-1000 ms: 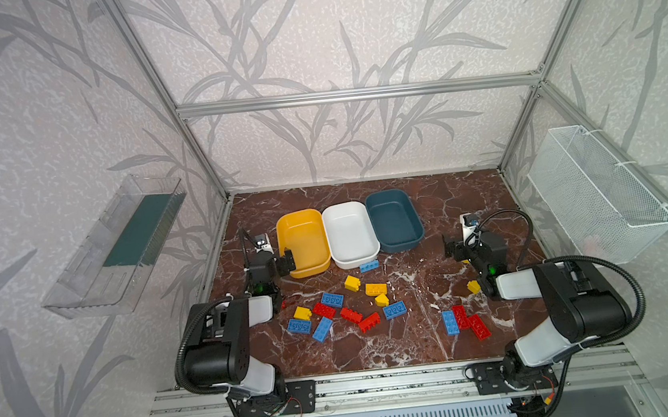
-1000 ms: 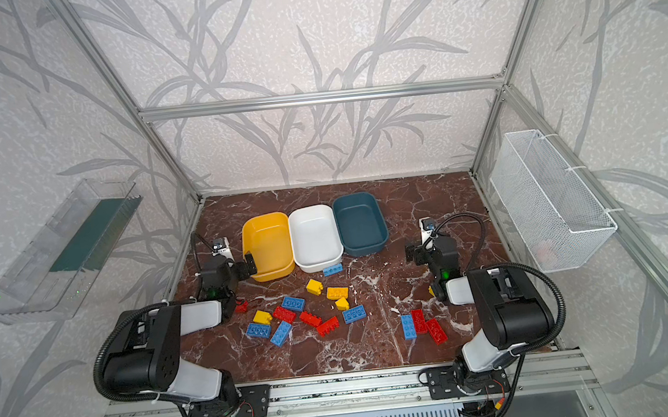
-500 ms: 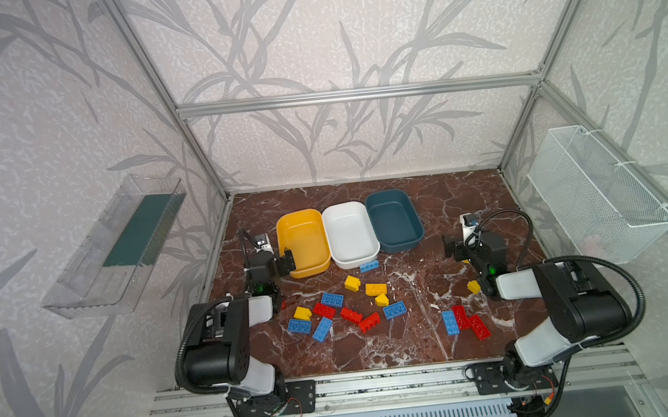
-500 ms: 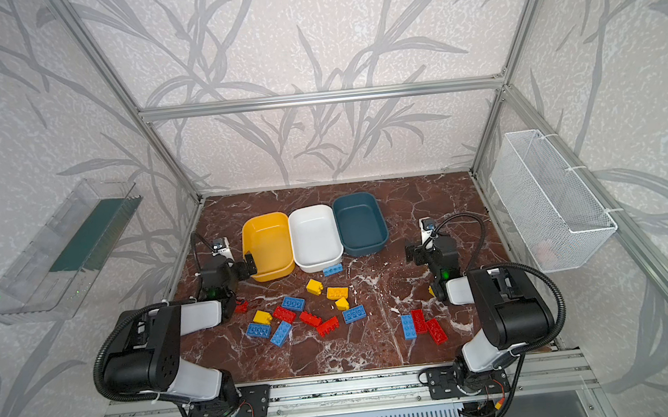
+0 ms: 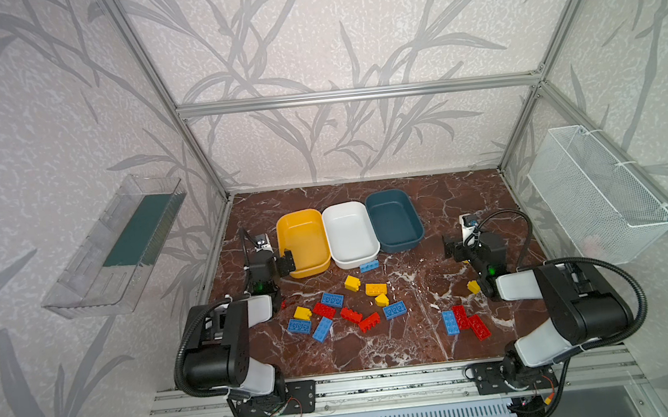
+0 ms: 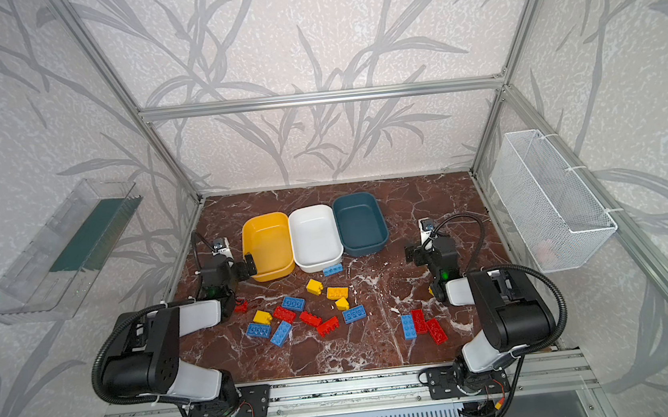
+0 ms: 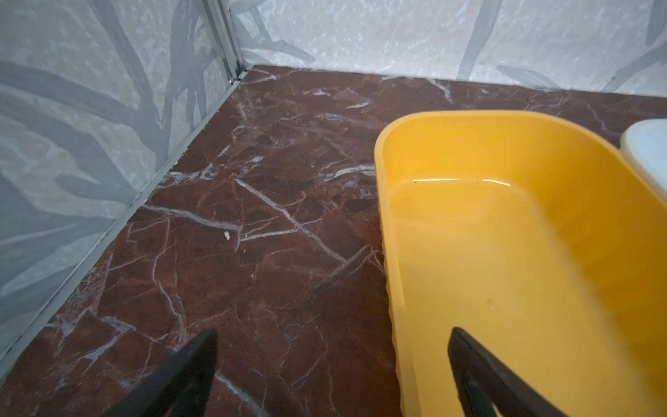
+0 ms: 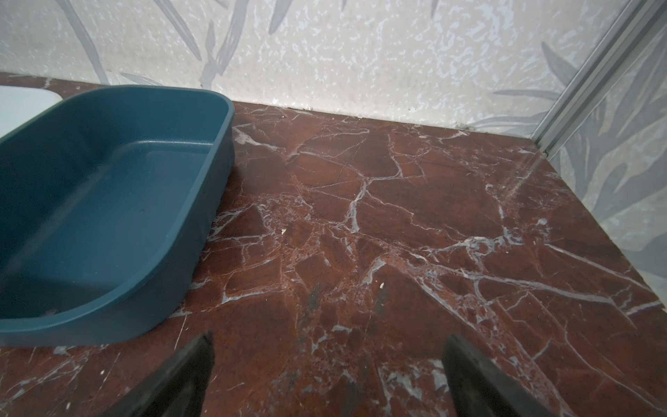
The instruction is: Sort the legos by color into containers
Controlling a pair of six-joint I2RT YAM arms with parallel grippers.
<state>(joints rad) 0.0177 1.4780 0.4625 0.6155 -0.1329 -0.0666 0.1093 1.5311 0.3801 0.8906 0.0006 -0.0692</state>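
Nothing moved: left gripper [image 7: 334, 361] and right gripper [image 8: 328, 361] hang spread wide, empty, flanking three empty tubs [image 5: 356, 259]; legos [image 5: 351, 314] all loose on marble [image 5: 440, 199] in front, sorting not begun.

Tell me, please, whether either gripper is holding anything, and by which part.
Nothing is held: the left gripper and right gripper both stand open, empty.
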